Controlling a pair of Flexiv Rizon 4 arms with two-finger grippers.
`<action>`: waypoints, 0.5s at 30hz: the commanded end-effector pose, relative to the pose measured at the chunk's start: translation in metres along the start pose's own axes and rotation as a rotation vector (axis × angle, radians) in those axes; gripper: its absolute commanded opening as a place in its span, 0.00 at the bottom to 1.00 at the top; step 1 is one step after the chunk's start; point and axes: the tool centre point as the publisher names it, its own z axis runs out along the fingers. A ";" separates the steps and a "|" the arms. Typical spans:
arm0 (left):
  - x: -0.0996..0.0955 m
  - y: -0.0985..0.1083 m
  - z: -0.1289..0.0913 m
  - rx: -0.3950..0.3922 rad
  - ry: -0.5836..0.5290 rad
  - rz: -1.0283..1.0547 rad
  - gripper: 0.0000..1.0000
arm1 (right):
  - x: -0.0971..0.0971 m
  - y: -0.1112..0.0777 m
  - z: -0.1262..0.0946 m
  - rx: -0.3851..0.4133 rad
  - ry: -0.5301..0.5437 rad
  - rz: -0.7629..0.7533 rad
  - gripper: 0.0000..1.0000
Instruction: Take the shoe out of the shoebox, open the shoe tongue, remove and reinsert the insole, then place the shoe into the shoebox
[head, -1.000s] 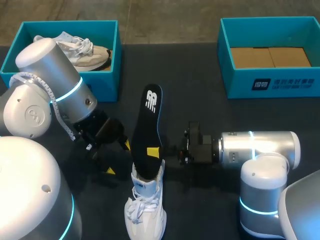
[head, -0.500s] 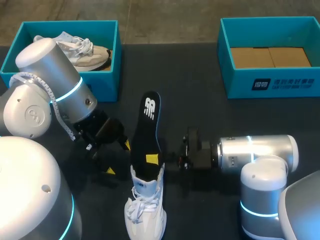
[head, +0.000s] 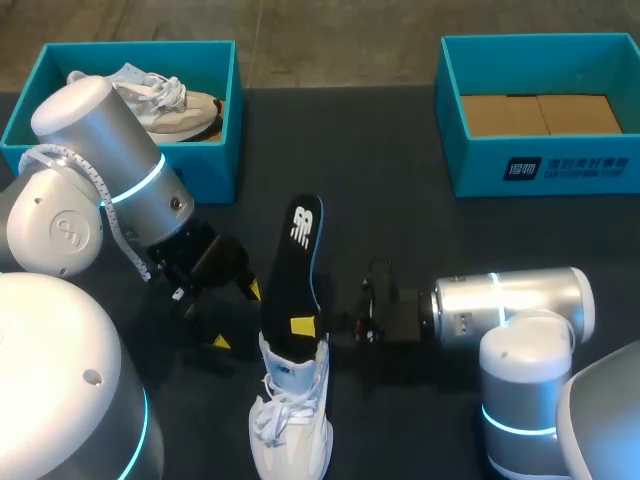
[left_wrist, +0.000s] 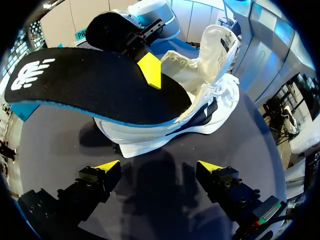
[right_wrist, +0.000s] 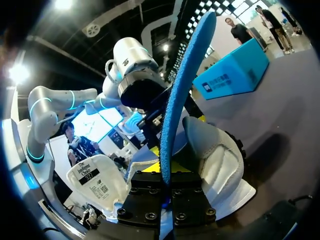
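A white shoe (head: 291, 415) stands on the dark table near the front edge, its tongue (right_wrist: 98, 183) pulled open. A black insole (head: 300, 262) with a blue underside rises steeply out of the shoe's opening, its lower end inside the shoe. My right gripper (head: 304, 326) comes in from the right and is shut on the insole's lower part; the right wrist view shows the insole's blue edge (right_wrist: 180, 90) clamped in that gripper (right_wrist: 164, 188). My left gripper (head: 237, 314) is open just left of the shoe (left_wrist: 202, 95), holding nothing (left_wrist: 160, 168).
A teal shoebox (head: 214, 150) at the back left holds a second, beige shoe (head: 165, 102). Another teal shoebox (head: 545, 170) at the back right has a cardboard lining. Bare table lies between the boxes and ahead of the insole.
The insole has slid down further into the shoe, its top end dropping toward the shoe. My right arm shifted slightly with it. The left arm stayed put.
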 end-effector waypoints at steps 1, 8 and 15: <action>0.001 0.000 -0.001 -0.001 -0.002 0.001 1.00 | 0.002 -0.010 0.005 0.016 -0.004 0.008 0.00; 0.001 0.000 -0.001 -0.001 -0.002 0.001 1.00 | 0.003 -0.015 0.003 0.013 0.024 0.015 0.00; 0.001 0.000 -0.001 -0.001 -0.002 0.001 1.00 | 0.002 -0.011 0.003 0.002 0.042 0.016 0.00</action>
